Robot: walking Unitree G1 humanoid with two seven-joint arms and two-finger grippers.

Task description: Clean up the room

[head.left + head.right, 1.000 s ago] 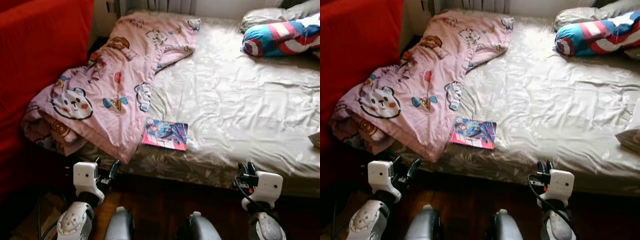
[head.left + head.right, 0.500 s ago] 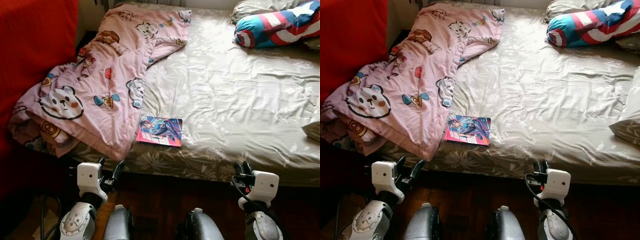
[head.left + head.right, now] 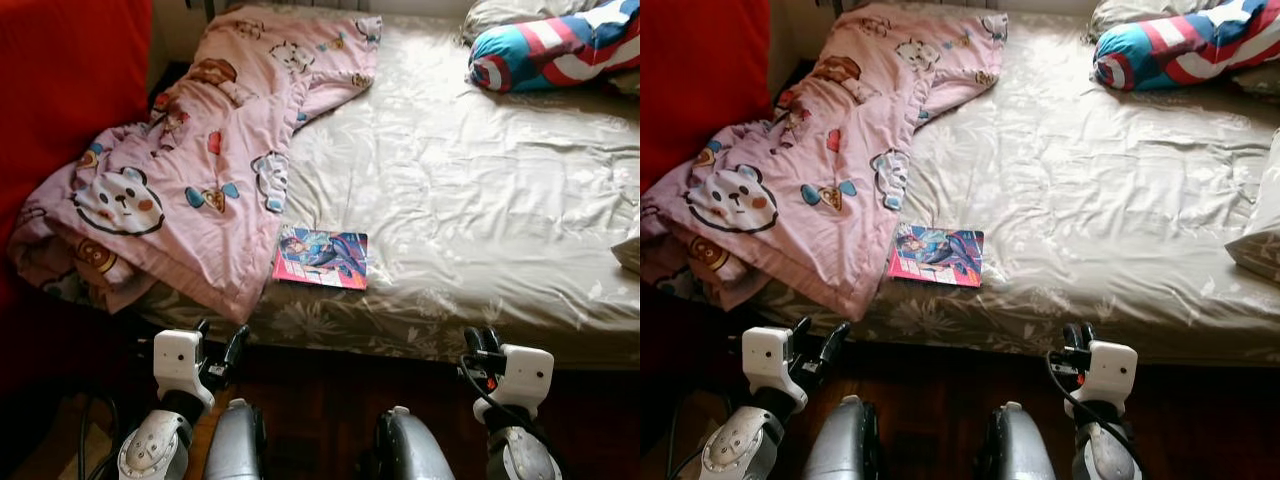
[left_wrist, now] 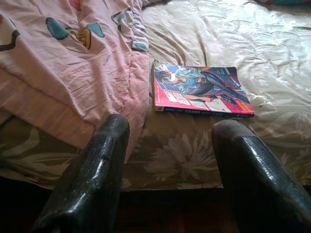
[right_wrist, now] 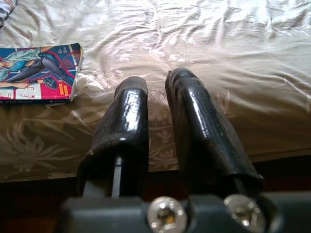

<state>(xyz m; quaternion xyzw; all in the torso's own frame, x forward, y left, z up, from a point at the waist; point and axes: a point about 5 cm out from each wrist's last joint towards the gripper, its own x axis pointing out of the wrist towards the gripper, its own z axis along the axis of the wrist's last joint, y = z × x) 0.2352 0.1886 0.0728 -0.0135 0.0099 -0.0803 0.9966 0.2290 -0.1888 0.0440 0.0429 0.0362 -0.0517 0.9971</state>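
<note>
Dark wooden floor [image 3: 320, 400] runs along the near edge of a wide bed [image 3: 480, 200], and we stand facing it from one long side. Pale sheets with a faint leaf and flower print cover the mattress, wrinkled and bright where light falls on them.

On our left, a pink blanket [image 3: 200, 150] printed with cartoon bears and hearts lies rumpled across the bed's left part, its lower corner spilling over the edge. A tall red cloth hangs just beside the bed on that side, touching the blanket's heap.

Close to the near edge of the bed lies a comic book [image 3: 322, 257], flat, cover up, showing bright blue, pink and red artwork. Its left edge sits just beside the blanket's hem; we cannot tell if they touch.

At the far right corner rests a bolster pillow [image 3: 555, 55] in blue, red and white stripes, with a pale pillow [image 3: 510, 12] behind it.

Our left tool [image 3: 218, 345] hovers low in front of the bed's edge, below the blanket's corner, its two black fingers [image 4: 90, 179] spread wide with nothing between them. Our right tool [image 3: 482, 345] hangs before the bed's edge farther right, well apart from the comic book, its fingers [image 5: 124, 126] drawn nearly together, with only a thin gap, gripping nothing.
</note>
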